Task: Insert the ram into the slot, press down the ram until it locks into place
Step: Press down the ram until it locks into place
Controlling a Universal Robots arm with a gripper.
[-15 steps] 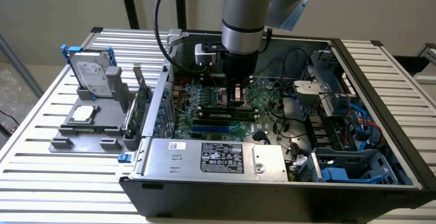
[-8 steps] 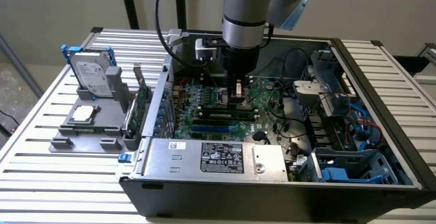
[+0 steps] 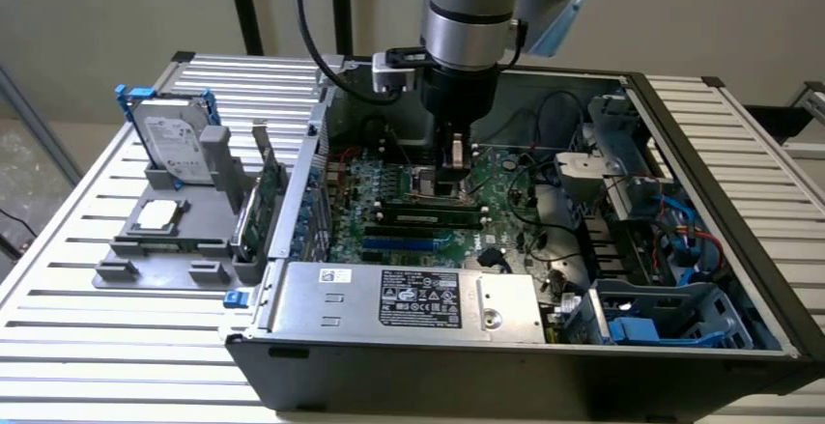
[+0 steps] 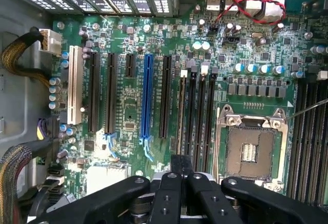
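- Exterior view: the pincer (image 3: 454,184), closed on nothing, is hanging inside the computer case (image 3: 722,279), just beside the ram (image 3: 436,219), which is sitting in a slot (image 3: 484,215) on the motherboard (image 3: 355,242).
- Wrist view: the pincer (image 4: 179,165) is hovering over one end of the ram (image 4: 182,116).

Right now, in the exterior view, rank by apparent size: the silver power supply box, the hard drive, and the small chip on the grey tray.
Largest: power supply box, though it is also nearest the camera.
Middle: hard drive.
Smallest: small chip, clearly.
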